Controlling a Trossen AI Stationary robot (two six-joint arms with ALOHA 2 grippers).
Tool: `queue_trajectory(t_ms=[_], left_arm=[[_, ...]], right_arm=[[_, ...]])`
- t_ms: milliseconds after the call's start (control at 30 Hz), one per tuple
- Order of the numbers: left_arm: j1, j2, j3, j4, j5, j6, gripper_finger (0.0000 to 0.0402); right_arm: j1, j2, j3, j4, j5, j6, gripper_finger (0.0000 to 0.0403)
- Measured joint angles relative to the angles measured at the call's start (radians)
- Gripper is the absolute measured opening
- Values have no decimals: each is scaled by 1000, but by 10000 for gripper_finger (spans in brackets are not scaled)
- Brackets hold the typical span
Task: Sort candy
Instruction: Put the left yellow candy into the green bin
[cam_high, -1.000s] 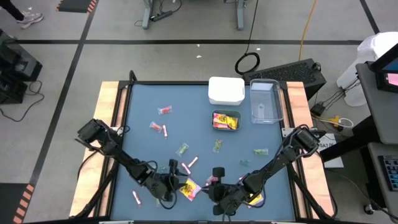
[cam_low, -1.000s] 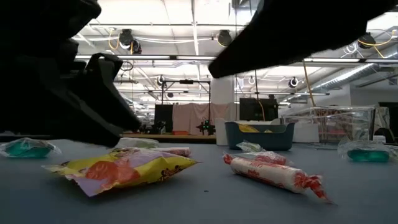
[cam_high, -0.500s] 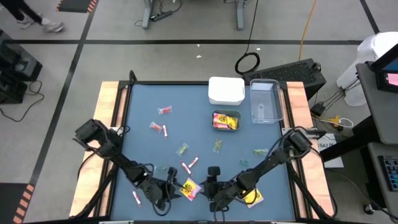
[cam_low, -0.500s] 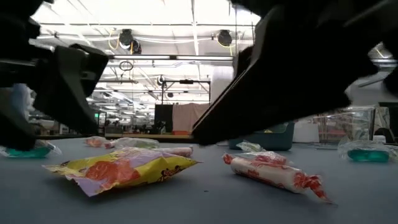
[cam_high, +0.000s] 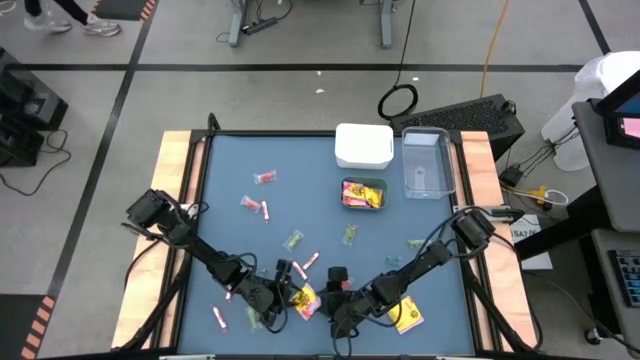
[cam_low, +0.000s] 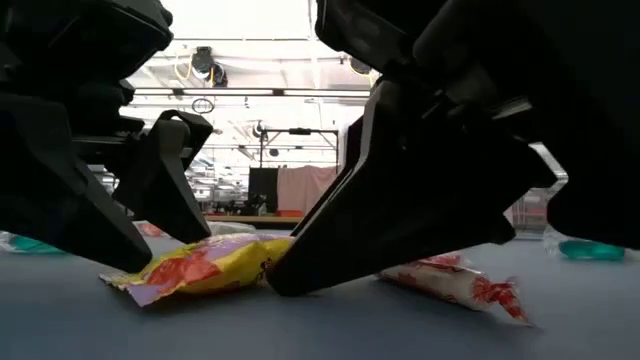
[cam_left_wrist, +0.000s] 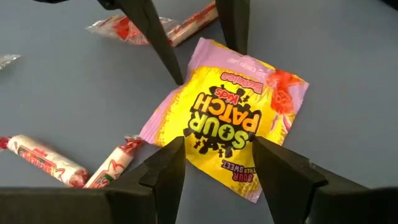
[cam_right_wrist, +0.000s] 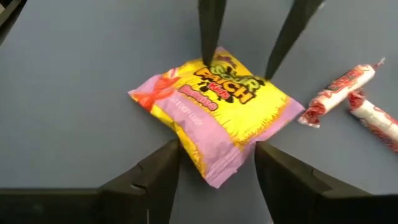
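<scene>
High view: two end effectors crowding one yellow packet

Left end effector (cam_left_wrist: 217, 152) about half open, tips down near the table (cam_high: 230, 160), flanking one edge of the yellow packet (cam_left_wrist: 227, 118). Right end effector (cam_right_wrist: 217, 152) likewise half open, straddling the opposite edge, gripping nothing. Packet lying flat near the table's front edge, pink-white sticks (cam_left_wrist: 43, 163) just beside.

Probably best left to one arm: back one end effector away, centre the other across the packet's narrow side, press low, close on the body of the wrapper rather than a corner. Afterwards, likely over to the teal container (cam_high: 362, 193) farther back, already holding similar sweets.
</scene>
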Motion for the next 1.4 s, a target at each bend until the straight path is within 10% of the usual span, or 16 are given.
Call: queue_trajectory(t_ms=[433, 767, 1067, 1400], left_arm=[[-9, -53, 0, 1, -1, -34, 193], [-101, -144, 0, 8, -11, 61, 193], [-176, -144, 0, 7, -378, 235, 229], [-174, -140, 0, 6, -452, 385, 235]], right_arm=[[2, -1, 0, -1, -1, 21, 11], [4, -66, 0, 36, -2, 123, 19], [-2, -136, 0, 40, -3, 169, 8], [-9, -143, 0, 97, -3, 186, 10]])
